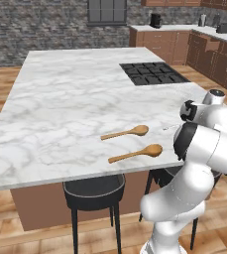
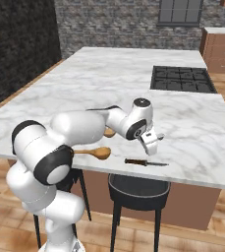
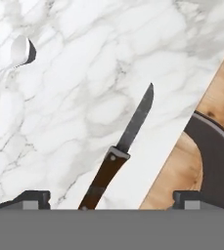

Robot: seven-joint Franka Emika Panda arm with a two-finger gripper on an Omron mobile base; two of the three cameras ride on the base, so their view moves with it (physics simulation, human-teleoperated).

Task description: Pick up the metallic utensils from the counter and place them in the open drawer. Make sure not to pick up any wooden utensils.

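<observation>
Nearest the base, two dark round stools point(image 1: 94, 191) are tucked under the front edge of the counter point(image 1: 75, 99); the seat of one stool is also seen beyond the counter edge in the hand view, over the wood floor. The gripper point(image 2: 152, 142) is held low over the marble close to that front edge, its two fingers spread wide with nothing between them; in the hand view the dark fingertips point(image 3: 33, 197) are seen far apart at the bottom. Just under and in front of the gripper, a knife with a dark handle point(image 3: 119, 152) is laid flat on the marble near the counter edge, its handle lying between the fingertips and its blade pointing away from the hand. A silver spoon point(image 3: 11, 68) is laid on the marble well to one side of the knife. To the arm's left, two wooden spoons point(image 1: 132, 142) are laid roughly parallel near the front edge, apart from each other. Farther back, a black cooktop point(image 1: 152, 73) is set into the counter. Against the far wall, an open drawer point(image 1: 211, 45) is seen pulled out of the reddish-brown cabinets.
</observation>
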